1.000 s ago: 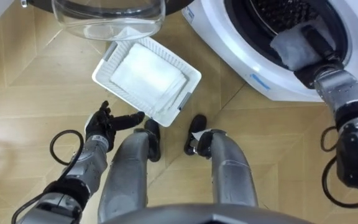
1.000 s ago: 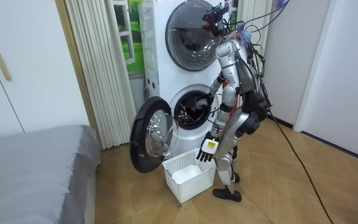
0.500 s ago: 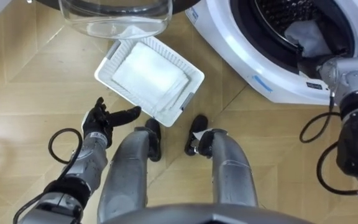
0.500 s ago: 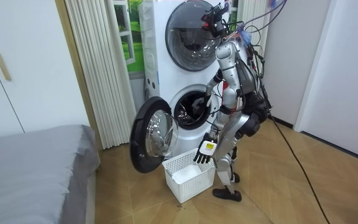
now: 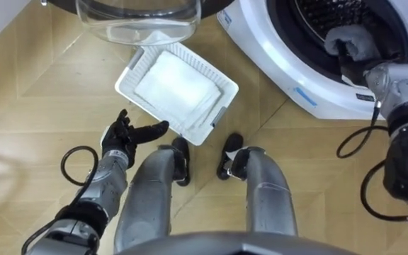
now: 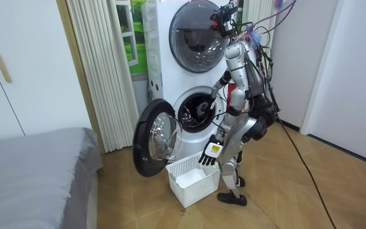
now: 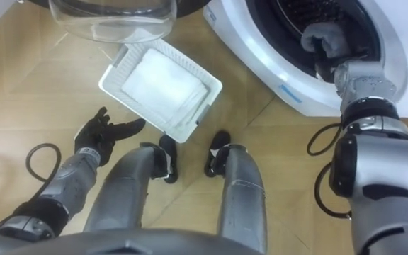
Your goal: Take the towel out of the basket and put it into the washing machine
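The left hand hangs low beside the robot's left leg, empty, its fingers spread and relaxed and pointing toward a white plastic basket that stands on the wooden floor just ahead of the robot's feet. A folded white cloth lies flat in the basket and covers most of its bottom. Just beyond the basket, on the robot's left, the round glass door of the washing machine is swung fully open, its bowl overhanging the basket's far edge. To the right the machine's white front faces the robot, and the right arm reaches through the opening into the dark perforated drum. There the right hand is opening its dark fingers to let go of a bunched grey towel, which sits inside the drum, above the hand and past the door ring. In the room view the robot stands upright close to the lower machine, with the basket at its feet and a second machine stacked above. A pleated curtain hangs on the room view's left of the machines, and a grey bed lies further to that side.
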Robot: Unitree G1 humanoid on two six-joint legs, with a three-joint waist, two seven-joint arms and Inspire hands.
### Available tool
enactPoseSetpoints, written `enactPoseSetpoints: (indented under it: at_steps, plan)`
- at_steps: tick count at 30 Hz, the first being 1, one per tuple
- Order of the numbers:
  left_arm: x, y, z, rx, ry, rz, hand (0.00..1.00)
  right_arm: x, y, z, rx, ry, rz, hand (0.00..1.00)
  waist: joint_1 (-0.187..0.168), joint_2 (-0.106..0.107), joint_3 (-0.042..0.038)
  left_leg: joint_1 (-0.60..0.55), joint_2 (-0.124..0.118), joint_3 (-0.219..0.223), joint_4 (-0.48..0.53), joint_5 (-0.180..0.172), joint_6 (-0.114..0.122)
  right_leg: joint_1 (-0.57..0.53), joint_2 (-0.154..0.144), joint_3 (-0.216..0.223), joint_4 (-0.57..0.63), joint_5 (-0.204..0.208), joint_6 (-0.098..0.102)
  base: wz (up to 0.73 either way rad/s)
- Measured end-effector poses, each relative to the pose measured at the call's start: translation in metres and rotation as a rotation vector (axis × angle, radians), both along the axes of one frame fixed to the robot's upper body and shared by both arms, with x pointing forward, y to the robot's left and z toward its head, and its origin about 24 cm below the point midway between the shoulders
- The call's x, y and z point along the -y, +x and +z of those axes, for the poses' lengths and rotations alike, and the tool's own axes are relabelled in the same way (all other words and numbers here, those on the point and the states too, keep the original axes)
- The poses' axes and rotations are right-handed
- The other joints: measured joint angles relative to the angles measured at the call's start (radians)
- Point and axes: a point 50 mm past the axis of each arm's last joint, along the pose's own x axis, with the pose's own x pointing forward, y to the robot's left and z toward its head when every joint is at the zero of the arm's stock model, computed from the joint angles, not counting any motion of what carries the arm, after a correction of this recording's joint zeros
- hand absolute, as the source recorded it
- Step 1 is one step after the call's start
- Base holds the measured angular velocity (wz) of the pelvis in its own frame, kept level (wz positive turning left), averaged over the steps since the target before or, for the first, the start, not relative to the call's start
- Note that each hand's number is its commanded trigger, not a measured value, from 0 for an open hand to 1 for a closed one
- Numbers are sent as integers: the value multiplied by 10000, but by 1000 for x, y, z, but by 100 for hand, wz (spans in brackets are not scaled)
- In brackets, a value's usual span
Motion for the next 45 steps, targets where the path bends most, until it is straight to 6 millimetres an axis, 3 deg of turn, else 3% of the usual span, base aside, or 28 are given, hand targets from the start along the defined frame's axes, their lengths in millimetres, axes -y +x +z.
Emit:
enactPoseSetpoints:
  at_steps: [6, 12, 15, 18, 20, 21, 23, 26, 28, 33, 35, 39, 41, 45]
  plan:
    - [-2, -5, -4, -230, 274, -302, 0, 7, -16, -17, -217, -175, -251, 0, 244, 154, -50, 586, -1, 65, -277, 4, -11, 533, 7, -18, -242, -30, -3, -1]
    - [-24, -39, -23, -1519, 731, -463, 0, 14, -58, -56, -676, -174, -463, 0, 523, 460, -169, 2002, -13, 37, -1140, 50, -92, 1999, 143, -270, -1155, 9, 67, -1]
    - [-41, -64, -31, -2292, 975, 0, 0, 11, -90, -83, -894, 133, -833, 0, 503, 515, -200, 2828, -10, -83, -1742, 100, -174, 2911, 353, -312, -1873, 106, 181, 2]
    - [-51, -99, -44, -3639, 1102, 419, 0, 1, -134, -116, -1747, 336, -963, 0, 401, 668, -301, 3744, 5, -192, -2418, 141, -241, 3952, 538, -425, -2675, 247, 266, 2]
    - [-57, -119, -48, -4227, 1290, 485, 0, -1, -178, -137, -2757, 266, -1117, 0, 325, 683, -328, 4579, -56, -214, -3039, 183, -295, 4729, 567, -472, -3153, 272, 313, 2]
    - [-59, -125, -49, -4391, 1315, 552, 0, -1, -190, -141, -3031, 169, -1076, 0, 286, 690, -338, 4772, -53, -215, -3172, 193, -312, 4931, 631, -467, -3308, 285, 335, -6]
    - [-63, -148, -51, -4890, 1387, 831, 0, -3, -233, -154, -4007, -137, -943, 0, -10, 692, -368, 5542, -47, -213, -3704, 225, -375, 5706, 827, -439, -3847, 319, 383, -5]
    - [-67, -156, -51, -5054, 1547, 896, 0, -11, -277, -165, -5283, -394, -290, 0, -133, 606, -445, 6245, -54, -205, -4254, 295, -487, 6317, 951, -414, -4287, 329, 399, -7]
    - [-68, -157, -51, -5093, 1744, 661, 0, -17, -291, -168, -5823, -727, 677, 0, -195, 580, -459, 6587, -47, -168, -4496, 327, -542, 6585, 1034, -301, -4445, 335, 401, -14]
    - [-65, -164, -52, -5287, 1686, 684, 0, -25, -296, -171, -6517, -1883, 3997, 0, -349, 635, -490, 7587, -12, -44, -5074, 375, -630, 7478, 1198, -274, -4975, 368, 414, -8]
    - [-66, -170, -53, -5517, 1836, 534, 0, -29, -297, -172, -6980, -2591, 5884, 0, -329, 673, -578, 7964, 0, -25, -5255, 369, -660, 7748, 1244, -288, -5106, 369, 417, -2]
    - [-65, -177, -54, -5810, 1954, 402, 0, -34, -297, -174, -7432, -3263, 8029, 0, -303, 685, -580, 8333, -6, 61, -5424, 372, -664, 8114, 1274, -279, -5270, 377, 433, -5]
    - [-65, -180, -54, -5967, 2024, 323, 0, -39, -300, -176, -7645, -3423, 9038, 0, -307, 686, -544, 8638, 4, 58, -5487, 355, -690, 8415, 1344, -131, -5434, 393, 459, 0]
    - [-64, -184, -55, -6142, 2192, -43, 0, -48, -301, -178, -7715, -3512, 9905, 0, -330, 599, -508, 8784, 18, 31, -5512, 341, -708, 8665, 1378, -45, -5444, 395, 463, -2]
